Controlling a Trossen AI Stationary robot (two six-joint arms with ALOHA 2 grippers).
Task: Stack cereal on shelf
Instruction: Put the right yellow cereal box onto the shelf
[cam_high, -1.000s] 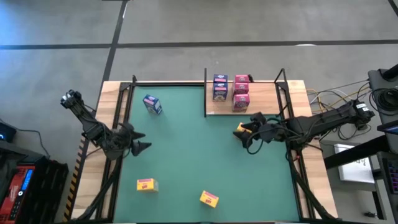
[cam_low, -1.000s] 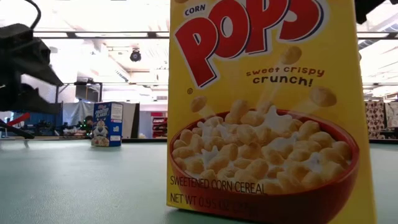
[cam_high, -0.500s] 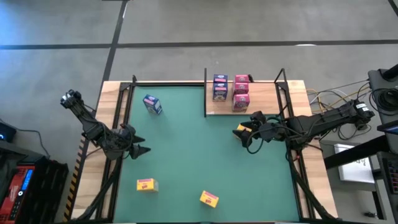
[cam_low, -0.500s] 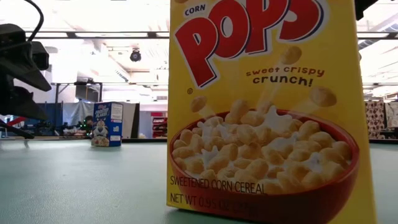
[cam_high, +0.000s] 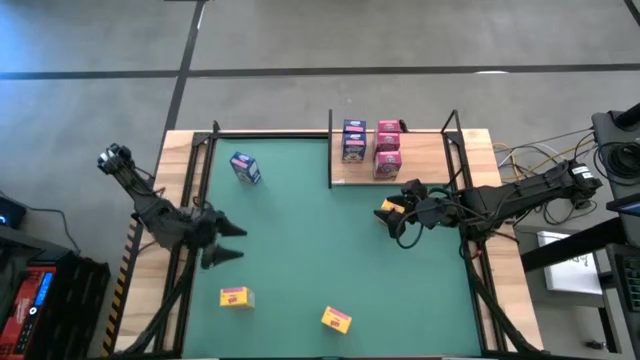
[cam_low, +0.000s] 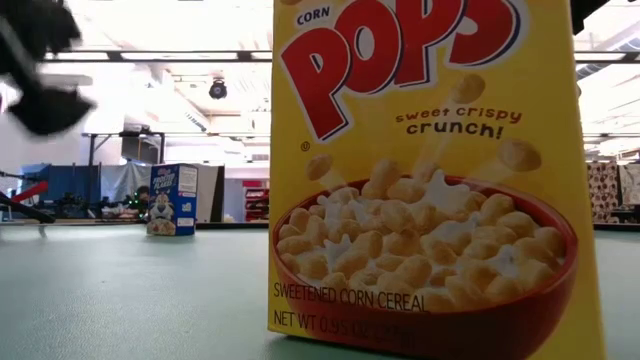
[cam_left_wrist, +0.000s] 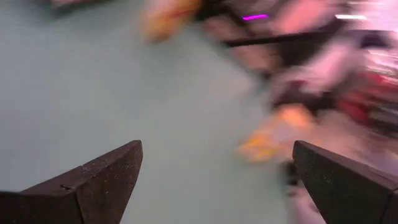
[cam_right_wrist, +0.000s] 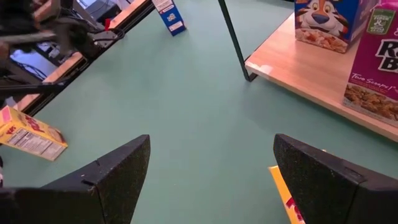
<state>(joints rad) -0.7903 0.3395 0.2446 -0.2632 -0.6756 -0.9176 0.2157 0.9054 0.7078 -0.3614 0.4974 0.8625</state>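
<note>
The shelf (cam_high: 420, 165) is a light-wood board at the far right of the green mat; blue (cam_high: 353, 140) and pink (cam_high: 388, 150) cereal boxes stand on it. A blue box (cam_high: 245, 168) stands on the mat at the far left. Two yellow boxes (cam_high: 236, 296) (cam_high: 336, 319) lie near the front edge; the second fills the low view (cam_low: 430, 180). My right gripper (cam_high: 392, 212) hovers open in front of the shelf, over another yellow box (cam_high: 387, 206). My left gripper (cam_high: 230, 242) is open at the mat's left edge, with nothing between its fingers. My right gripper has mostly bare mat between its fingers. A yellow box's edge (cam_right_wrist: 283, 190) shows close against the inner side of one finger (cam_right_wrist: 323, 174). Whether that finger touches the box I cannot tell.
Black posts (cam_high: 331, 150) (cam_high: 455, 140) stand at the shelf's corners, and one (cam_right_wrist: 233, 40) rises ahead of my right gripper. Black rails (cam_high: 195, 180) run along the mat's left side. The middle of the mat (cam_high: 320, 240) is bare green.
My left gripper has risen and swung a little toward the table's near edge, tipping its fingers up toward level and rolling at the wrist; it stays open. The left wrist view is blurred by this motion.
</note>
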